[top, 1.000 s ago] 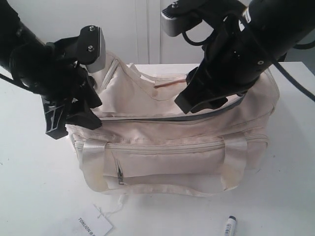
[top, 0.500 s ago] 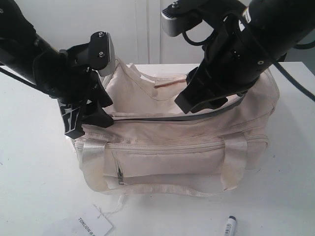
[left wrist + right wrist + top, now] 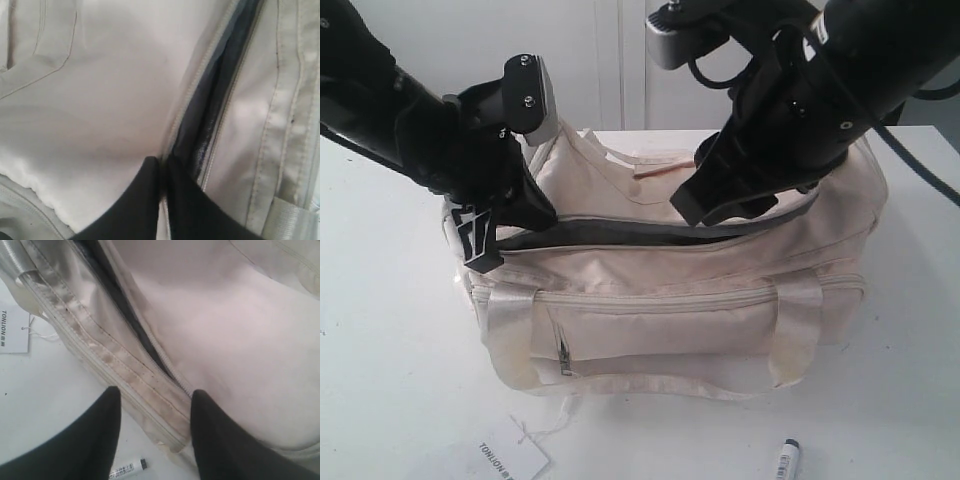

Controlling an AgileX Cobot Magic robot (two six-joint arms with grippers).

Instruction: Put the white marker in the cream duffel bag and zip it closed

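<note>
The cream duffel bag (image 3: 660,320) stands mid-table with its top zipper parted, showing a dark slit of lining (image 3: 610,234). My left gripper (image 3: 535,215) sits at the slit's left end. In the left wrist view its fingers (image 3: 162,167) are pressed together on the zipper edge beside the dark gap (image 3: 215,100); the pull is hidden. My right gripper (image 3: 695,205) hovers over the bag's top right, open, its fingers (image 3: 155,402) apart above the zipper seam (image 3: 150,385) with nothing between them. The white marker (image 3: 786,458), black-capped, lies on the table in front of the bag (image 3: 127,469).
A white paper tag (image 3: 510,460) with black print lies on the table at the front left, tied by a thin string; it also shows in the right wrist view (image 3: 12,330). The bag's shiny straps (image 3: 798,330) hang over the front pocket. White table (image 3: 380,350) surrounds the bag.
My left gripper has moved right onto the bag's left end, and the zipper slit has widened to show dark lining. The right arm has barely shifted.
</note>
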